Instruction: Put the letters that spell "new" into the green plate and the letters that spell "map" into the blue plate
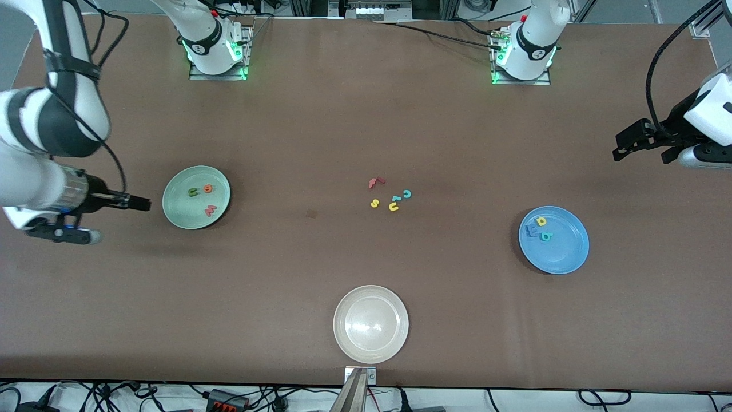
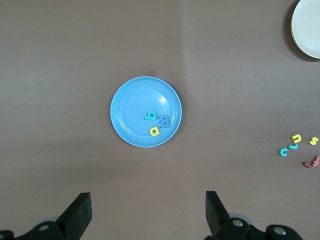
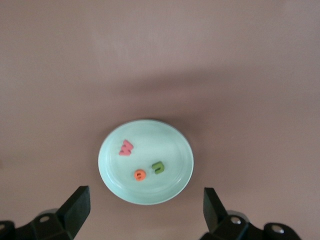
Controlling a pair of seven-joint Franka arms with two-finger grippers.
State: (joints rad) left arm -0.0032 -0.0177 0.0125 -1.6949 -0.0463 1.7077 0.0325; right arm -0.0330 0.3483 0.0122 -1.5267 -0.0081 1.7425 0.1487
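**Green plate and blue plate each hold three letters, both grippers wide apart**

Green plate (image 1: pixel 178 213) sits toward the right arm's end of the table with a dark green n (image 1: pixel 193 191), an orange e (image 1: pixel 208 187) and a red-pink w (image 1: pixel 211 210) lying in it, apart from one another. Blue plate (image 1: pixel 563 252) sits toward the left arm's end with a yellow a (image 1: pixel 541 221), a blue m (image 1: pixel 532 230) and a teal p (image 1: pixel 546 236) bunched together, touching or nearly so.

Right gripper (image 3: pixel 145 210) hangs beside the green plate, fingers spread, nothing between them; its arm is partly cut off at the frame edge. Left gripper (image 2: pixel 148 212) hangs at the table's edge, well apart from the blue plate, fingers spread and holding nothing.

Leftover letters (image 1: pixel 390 195) cluster mid-table: red, yellow and teal pieces, some too small to read. Cream plate (image 1: pixel 394 343) sits nearest the front camera.
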